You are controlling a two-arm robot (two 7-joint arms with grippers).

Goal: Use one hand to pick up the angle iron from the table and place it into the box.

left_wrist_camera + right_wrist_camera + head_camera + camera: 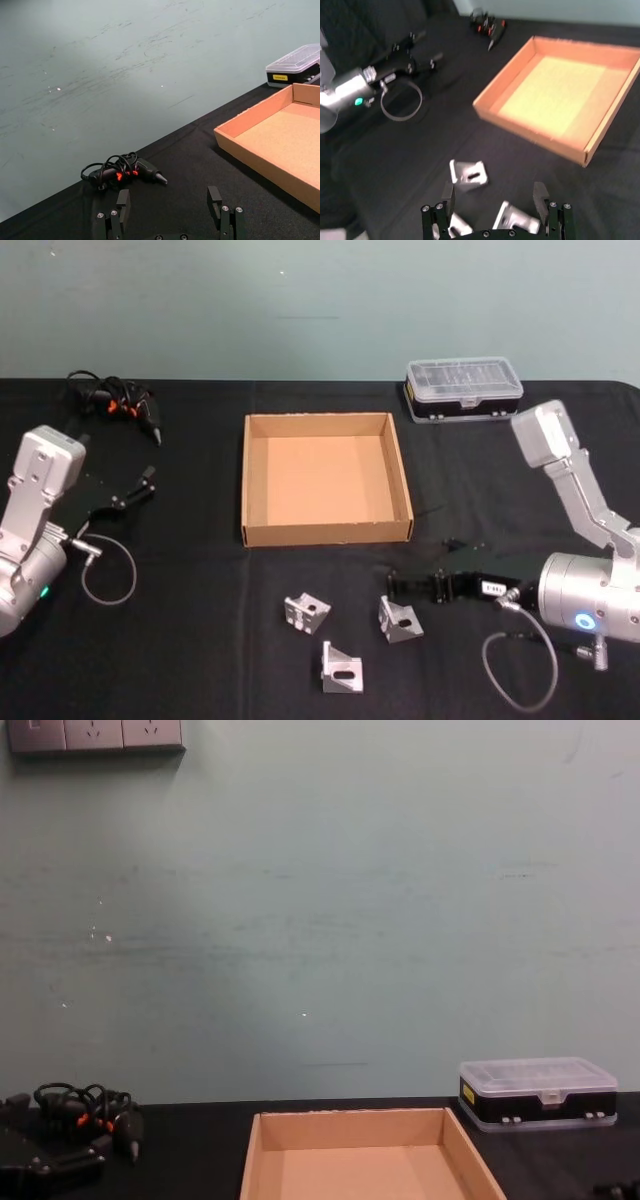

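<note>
Head view: three silver slotted angle irons lie on the matte black table [200, 640] just in front of the shallow tan cardboard box [325, 532], apparently staged for a short carry. The black two-finger right gripper [405, 578] reaches in from the right, still well above the angle irons [399, 620].

Left wrist view: the left gripper [169, 207], parked at the table's left, is spread wide.

Right wrist view: the right gripper's fingers [540, 195] are spread, holding nothing.

Chest view: the box is empty.

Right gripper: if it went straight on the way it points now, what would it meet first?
Most likely the angle iron lying between the right gripper's open fingers. The gripper is still well above it, so it might pass over onto bare table. The left gripper sits parked far left.
</note>
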